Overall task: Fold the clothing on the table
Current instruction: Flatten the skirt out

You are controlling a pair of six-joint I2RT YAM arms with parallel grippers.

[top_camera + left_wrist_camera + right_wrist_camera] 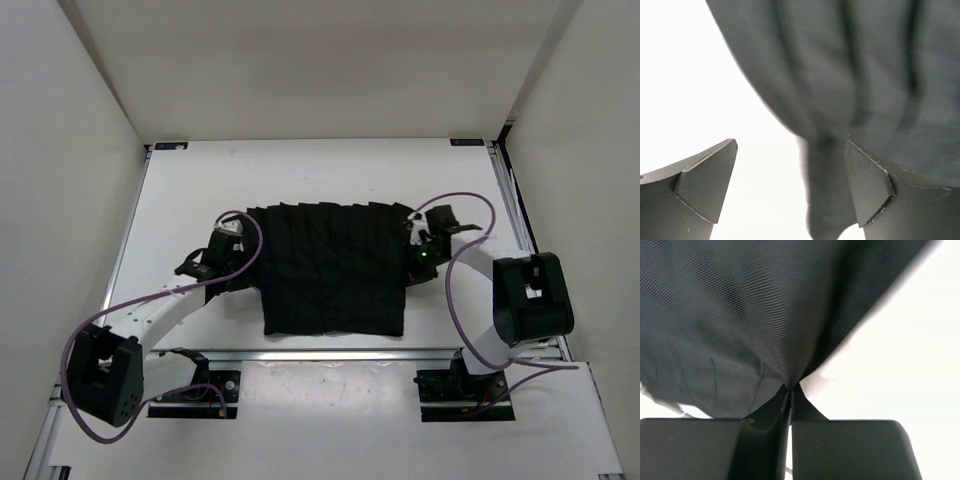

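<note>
Black clothing (335, 270) lies spread flat in the middle of the counter (300, 170). My right fingers (840, 445) are clenched on a pinch midway along its right edge; my left fingers (705, 185) stand released, with the far left edge draped against one of them. I should close the left on a matching pinch, then lift both edges evenly. Matte white counter, aluminium rails (505, 200), plain white walls (60, 120) on three sides.

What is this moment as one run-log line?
soft black fabric clothing: spread on flat white table | left gripper: open, straddling clothing edge | right gripper: shut on clothing edge
</note>
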